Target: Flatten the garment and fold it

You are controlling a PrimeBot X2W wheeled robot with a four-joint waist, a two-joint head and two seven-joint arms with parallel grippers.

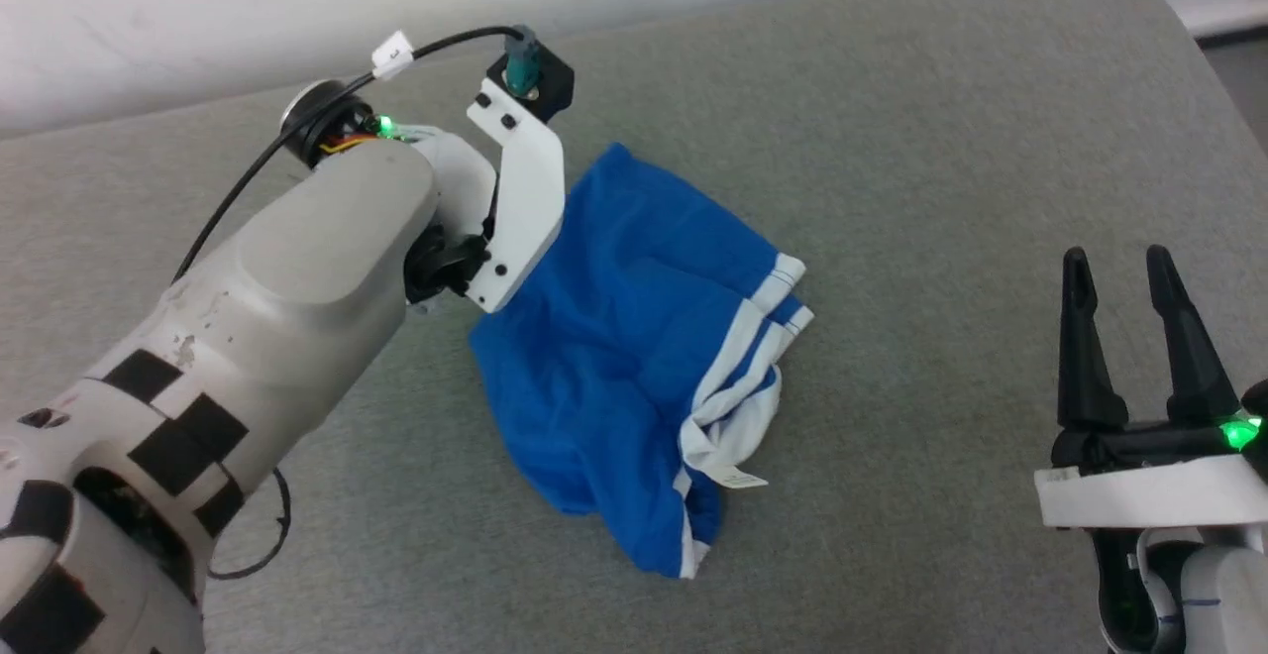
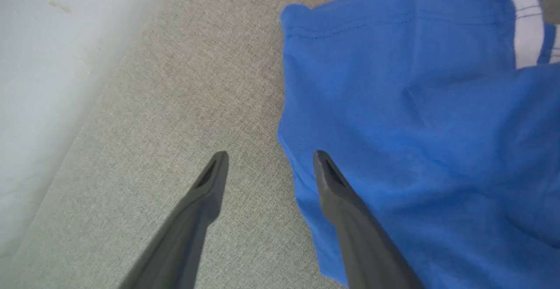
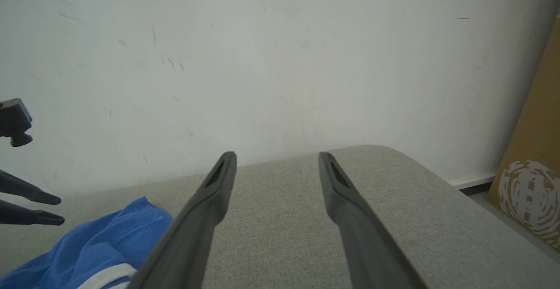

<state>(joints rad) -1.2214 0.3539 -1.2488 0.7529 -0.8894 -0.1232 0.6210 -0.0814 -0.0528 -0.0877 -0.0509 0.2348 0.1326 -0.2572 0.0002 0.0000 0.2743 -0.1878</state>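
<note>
While my left gripper [image 2: 269, 160] and right gripper [image 1: 1119, 272] both hang spread and empty, I see the garment [image 1: 604, 337] bunched, blue, white-striped; its label [image 1: 743, 479] print is unreadable.

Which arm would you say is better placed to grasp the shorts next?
Left. The left claw is open beside the shorts, one finger over the fabric; the right claw is open, off to one side.

The left arm's camera bracket [image 1: 525, 218] hides the left edge of the shorts [image 1: 614, 337] from your head view; print on their label [image 1: 743, 479] is too small to read.
</note>
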